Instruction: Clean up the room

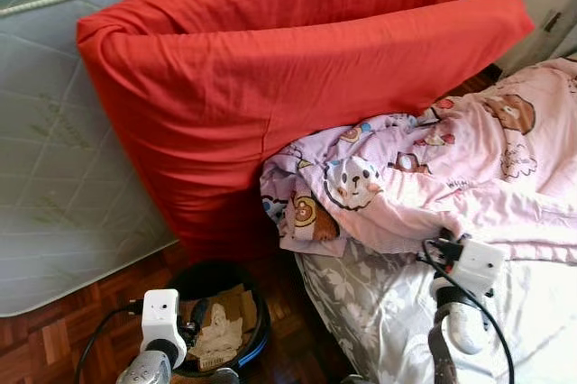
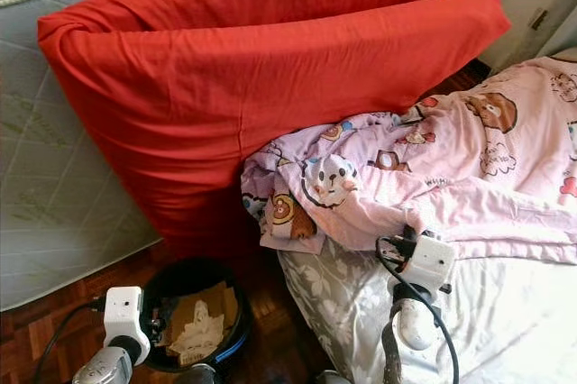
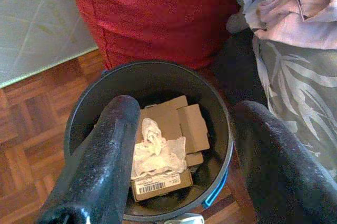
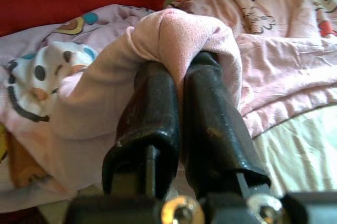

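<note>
Head cams: red cushion (image 1: 270, 96) props vs mattress (image 1: 54, 186), pink blanket (image 1: 433, 177) bunched at bed edge w/ right gripper (image 4: 176, 84) at its fold; L wrist: left gripper (image 3: 181, 145) fingers apart over trash bin (image 3: 152, 77), prob. idle; R wrist: fingers clamped on blanket fold, likely to pull it straight.

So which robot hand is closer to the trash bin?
Left. The left gripper hovers open right above the trash bin. The right gripper is over on the bed, shut on the pink blanket.
</note>
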You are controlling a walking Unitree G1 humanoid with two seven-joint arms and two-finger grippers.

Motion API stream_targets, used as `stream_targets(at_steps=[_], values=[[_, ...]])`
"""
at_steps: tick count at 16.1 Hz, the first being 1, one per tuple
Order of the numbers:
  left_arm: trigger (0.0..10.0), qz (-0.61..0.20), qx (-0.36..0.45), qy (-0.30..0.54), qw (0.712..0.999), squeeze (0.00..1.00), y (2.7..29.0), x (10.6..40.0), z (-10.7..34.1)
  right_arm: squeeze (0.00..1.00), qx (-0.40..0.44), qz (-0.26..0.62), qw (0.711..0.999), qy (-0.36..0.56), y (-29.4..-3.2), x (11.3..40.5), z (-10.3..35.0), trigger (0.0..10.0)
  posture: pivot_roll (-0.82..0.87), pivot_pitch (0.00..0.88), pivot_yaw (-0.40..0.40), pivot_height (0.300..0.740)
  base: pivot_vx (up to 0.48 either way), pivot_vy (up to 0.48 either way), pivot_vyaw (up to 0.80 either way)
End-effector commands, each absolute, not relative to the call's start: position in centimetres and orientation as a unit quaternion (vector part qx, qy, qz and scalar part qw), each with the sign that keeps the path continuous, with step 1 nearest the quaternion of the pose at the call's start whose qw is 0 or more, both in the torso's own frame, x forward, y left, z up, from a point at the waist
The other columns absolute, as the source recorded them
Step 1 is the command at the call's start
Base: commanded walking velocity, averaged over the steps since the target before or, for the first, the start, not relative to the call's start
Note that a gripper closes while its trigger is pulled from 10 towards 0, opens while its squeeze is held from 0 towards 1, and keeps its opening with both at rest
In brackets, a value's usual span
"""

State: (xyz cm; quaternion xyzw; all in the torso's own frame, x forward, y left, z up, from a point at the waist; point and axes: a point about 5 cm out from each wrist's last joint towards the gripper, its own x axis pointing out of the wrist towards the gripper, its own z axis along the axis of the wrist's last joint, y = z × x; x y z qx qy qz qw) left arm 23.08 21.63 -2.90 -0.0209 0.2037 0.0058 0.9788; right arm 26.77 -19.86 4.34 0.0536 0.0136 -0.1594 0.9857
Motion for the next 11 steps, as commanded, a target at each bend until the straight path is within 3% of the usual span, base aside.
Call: stream_targets(at_steps=[1, 11], values=[[10.0, 0.01, -0.024, 0.223, 0.974, 0.0, 21.7, 22.26, -3.6, 0.0, 0.053, -0.161, 0.985, 0.021, -19.92, 26.35, 4.08, 10.0, 0.07, 0.217, -0.006, 0.74, 0.0, 0.0, 0.0], [10.0, 0.003, -0.026, 0.208, 0.978, 0.0, 21.32, 22.36, -3.32, 0.0, 0.053, -0.155, 0.986, 0.017, -19.55, 26.43, 4.38, 10.0, 0.07, 0.218, -0.007, 0.74, -0.025, 0.0, 0.0]])
